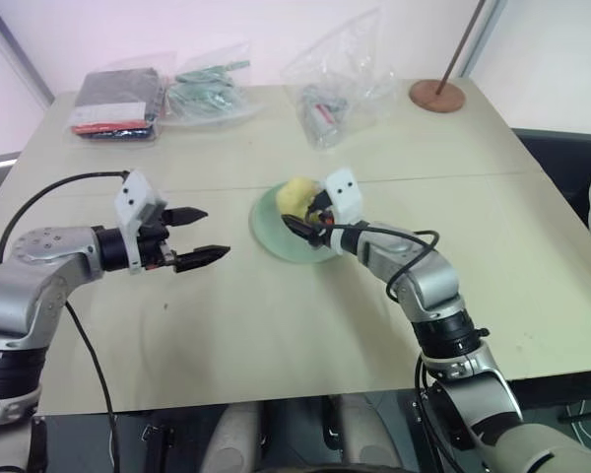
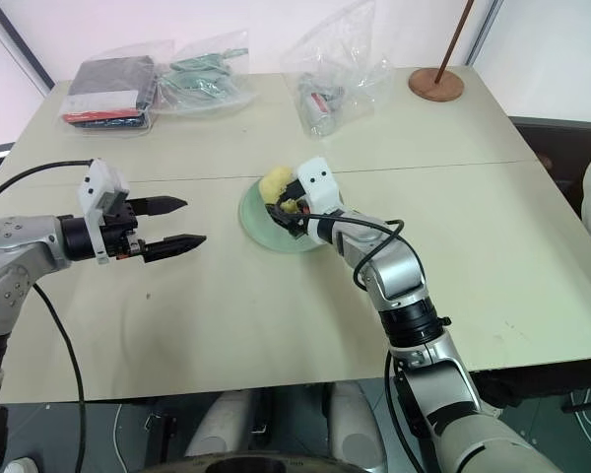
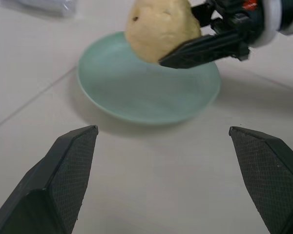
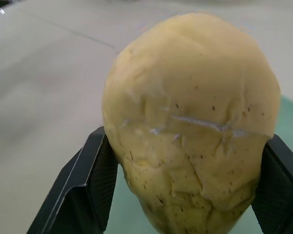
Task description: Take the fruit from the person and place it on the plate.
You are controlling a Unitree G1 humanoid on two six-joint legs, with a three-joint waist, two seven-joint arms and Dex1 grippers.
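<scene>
Over plate (image 1: 276, 236), right end effector (image 1: 310, 212) grips fruit (image 1: 295, 195).

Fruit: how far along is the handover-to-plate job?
Done: the fruit is with the robot, the right gripper shut on it. In hand: the fruit is held over the plate; in the left wrist view it looks just above the surface, though contact can't be ruled out. Left: set it down, open, withdraw. The left gripper is open and empty beside the plate.
</scene>
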